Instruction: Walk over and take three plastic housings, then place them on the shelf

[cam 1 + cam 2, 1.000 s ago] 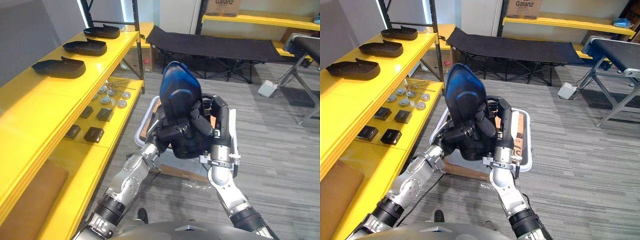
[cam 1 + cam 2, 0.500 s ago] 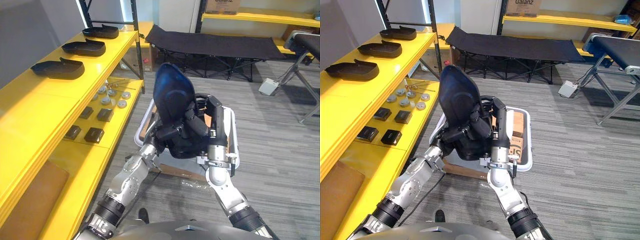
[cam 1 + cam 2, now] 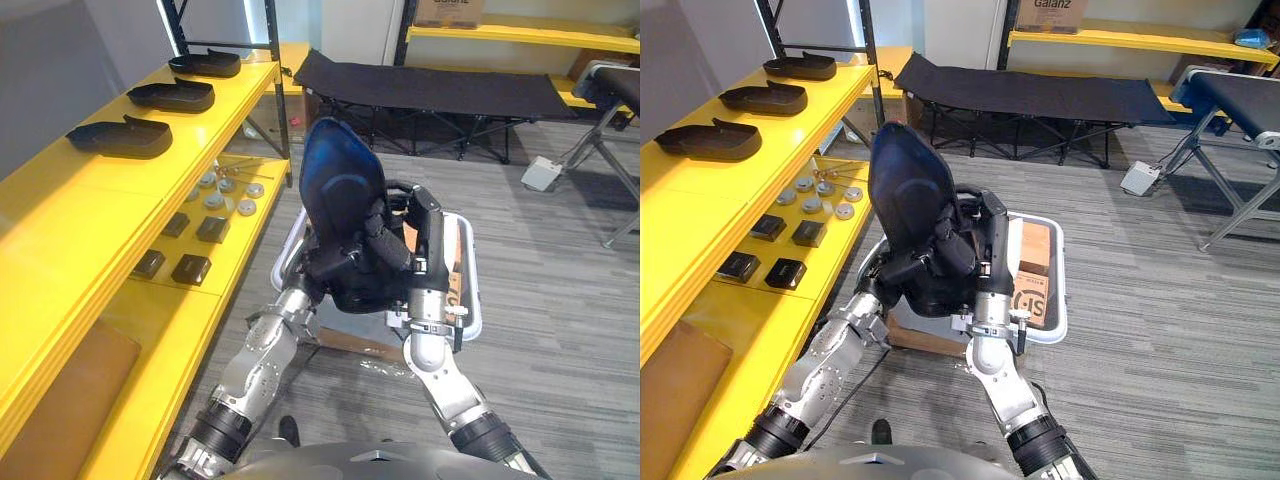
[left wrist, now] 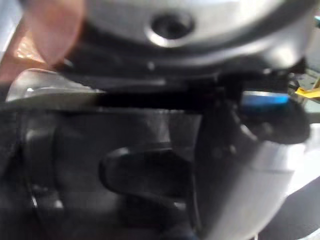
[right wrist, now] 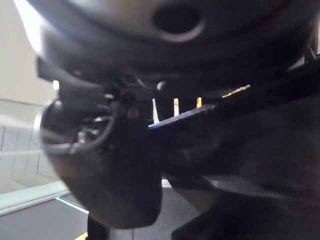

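Held plastic housing: dark, glossy, standing on end at the centre of the frame, clear of the floor, carried between both hands at chest level. It is not yet on the shelf.

Right hand: its fingers are curled across the housing's lower face from the right. Left hand: it lies against the lower left of the housing. It is dark on dark, and I cannot tell how it grips.

Risks, in my judgement:
- Both holds sit low and the tall upper part stands free, so a turn or step toward the shelf could tip the housing out of the grip.
- The glossy surface could let the housing slide downward if the grip eases.
- The raised top edge could strike the dark shelf post on approach.
- A careless set-down could shove the row of dark housings on the top shelf, at upper left. The bare yellow stretch nearer me looks the safer spot.

Containers:
- A white-rimmed bin stands below the hands and holds a cardboard box. I cannot see whether other housings lie in it.
- The lower shelf, left of centre, carries small black boxes and a cluster of metal discs.
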